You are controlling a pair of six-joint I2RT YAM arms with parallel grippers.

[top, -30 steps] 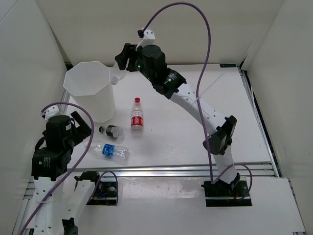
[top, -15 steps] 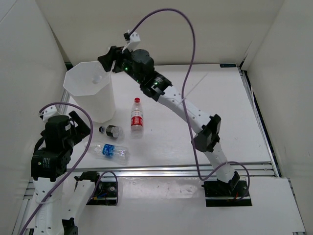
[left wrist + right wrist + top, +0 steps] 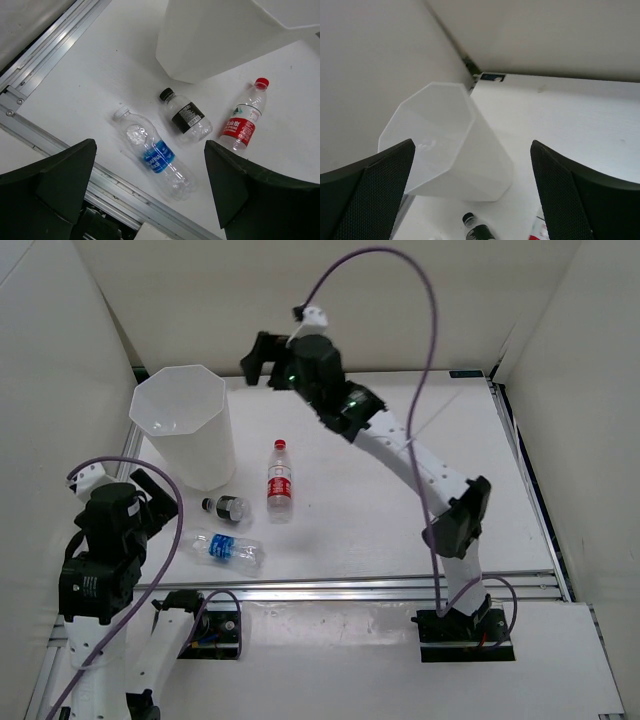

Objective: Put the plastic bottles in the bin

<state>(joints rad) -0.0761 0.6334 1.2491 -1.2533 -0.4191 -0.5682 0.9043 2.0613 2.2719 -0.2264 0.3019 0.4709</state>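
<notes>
The tall white bin stands at the back left, and a faint clear shape shows inside it. Three plastic bottles lie on the table in front of it: a red-capped one, a black-capped one and a blue-labelled one. My right gripper hangs open and empty, high and just right of the bin. My left gripper is open above the blue-labelled bottle, with the black-capped bottle and the red-capped bottle beyond it.
An aluminium rail runs along the table's near edge, close to the blue-labelled bottle. White walls enclose the table on the left, back and right. A purple cable arcs above the right arm.
My right gripper reached over the bin with a clear bottle, then opened and drew back to the right, now empty. The left arm shifted slightly toward me.
</notes>
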